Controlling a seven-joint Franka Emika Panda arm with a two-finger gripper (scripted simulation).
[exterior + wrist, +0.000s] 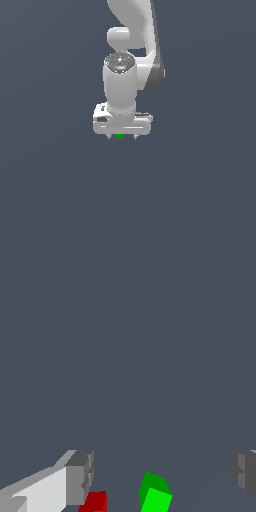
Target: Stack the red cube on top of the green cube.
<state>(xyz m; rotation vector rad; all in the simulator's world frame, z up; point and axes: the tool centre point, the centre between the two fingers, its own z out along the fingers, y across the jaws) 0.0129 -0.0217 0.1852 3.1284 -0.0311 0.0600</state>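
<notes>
The gripper (160,473) hangs with fingers apart; the red cube (94,502) seems light and rigid, best pinched on opposite flat faces.

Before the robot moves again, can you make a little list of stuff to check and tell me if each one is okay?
1. Gripper open: ok, fingers wide apart.
2. Gripper empty: ok, nothing held.
3. Red cube between the fingers: not ok, it sits beside one finger.
4. Green cube top free: ok, nothing on it.
5. Cubes apart: ok, a gap shows.
6. Red cube in the exterior view: cannot tell, the arm hides it.
</notes>
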